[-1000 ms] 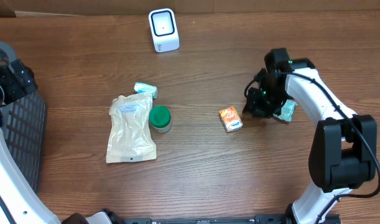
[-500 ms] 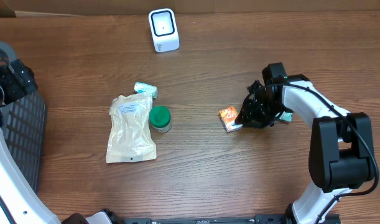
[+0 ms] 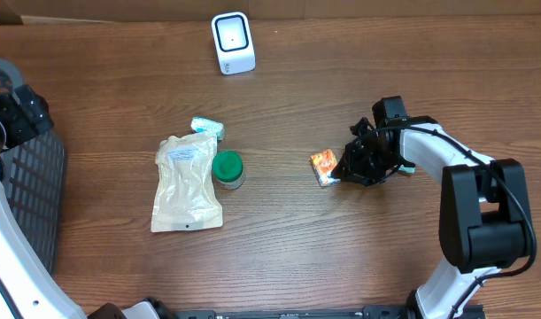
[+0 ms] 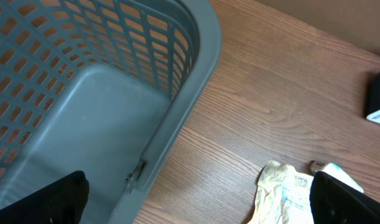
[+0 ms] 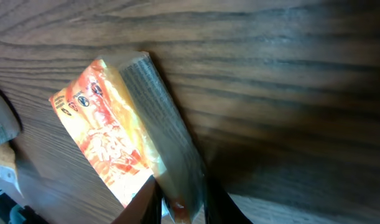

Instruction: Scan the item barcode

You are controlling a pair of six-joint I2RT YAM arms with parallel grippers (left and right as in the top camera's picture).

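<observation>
No word or number can be read with any certainty. The orange packet [image 5: 106, 134] carries small round logos and a side panel of fine print, all too blurred to read. The pale pouch [image 3: 187, 184] bears a white label [image 3: 180, 153] whose lines of print are too small to make out.

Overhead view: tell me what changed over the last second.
The right gripper swung left, away from the teal packet by its arm, to the orange packet. It closed around the end nearest it, nudging it slightly. The pouch, green-lidded jar, scanner and basket stayed put.
</observation>
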